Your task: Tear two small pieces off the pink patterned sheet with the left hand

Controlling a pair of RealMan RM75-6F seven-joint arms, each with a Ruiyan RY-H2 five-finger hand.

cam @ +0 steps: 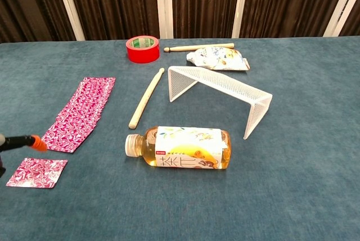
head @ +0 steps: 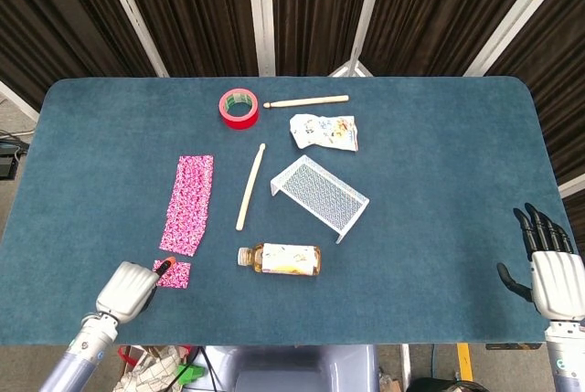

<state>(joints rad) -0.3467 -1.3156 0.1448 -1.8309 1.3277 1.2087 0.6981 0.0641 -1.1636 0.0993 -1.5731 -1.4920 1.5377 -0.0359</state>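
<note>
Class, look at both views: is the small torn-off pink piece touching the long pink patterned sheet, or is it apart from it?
Apart. The chest view shows a strip of bare blue table between the torn piece and the near end of the pink patterned sheet; the head view agrees.

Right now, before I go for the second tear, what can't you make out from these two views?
- Left robot hand: chest view's left edge cuts it off, leaving only an orange fingertip; from the head view, contact with the torn piece is unclear.
- Sheet: any tear lines are too small.
- Right robot hand: outside the chest view.
</note>
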